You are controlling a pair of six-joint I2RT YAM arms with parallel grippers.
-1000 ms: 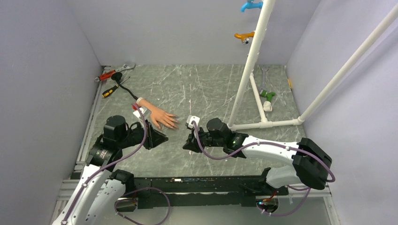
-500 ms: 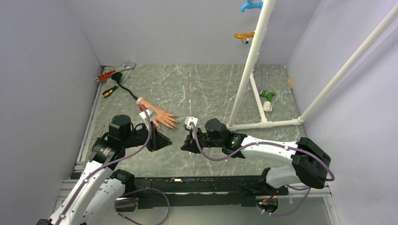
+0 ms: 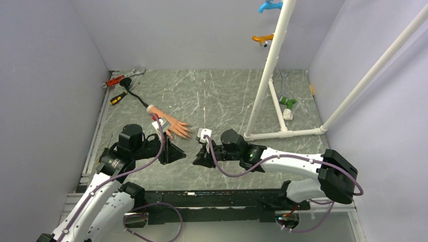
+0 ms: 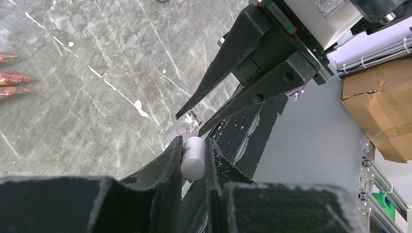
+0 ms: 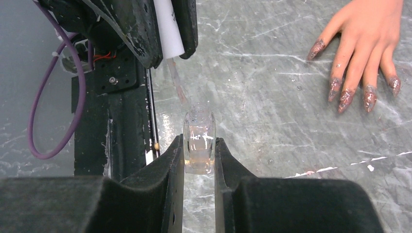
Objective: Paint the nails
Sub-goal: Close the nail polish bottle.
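Starting at the left: the left pincer [image 4: 193,143] is clenched on a small white cap [image 4: 193,160]. From overhead that cap is lost under the black fingers, and only the wrist cameras catch it. The right wrist view adds something more, a thin translucent stem [image 5: 177,83] running from the cap toward the mouth of the clear bottle [image 5: 199,151]. Whether its tip is inside the neck is hard to tell.

Moving across, the mannequin hand [image 3: 171,126] lies palm down on the surface [image 3: 222,96], its wrist partly covered by the left arm. The nails [image 5: 348,96] are long, pointed, reddish and glittery. In the top view they lie just beyond the gap between the two pincers, near both but touching neither. From the left wrist only three nail tips poke in at the left edge, and the rest of the hand is cut off.

On to the right pincer [image 5: 199,141], which is grasping the bottle between its fingers, mouth turned toward the left pincer, a pale tint at its base. From overhead the bottle is too small to make out.

Far right, a white pipe frame [image 3: 267,70] stands well apart from it all.
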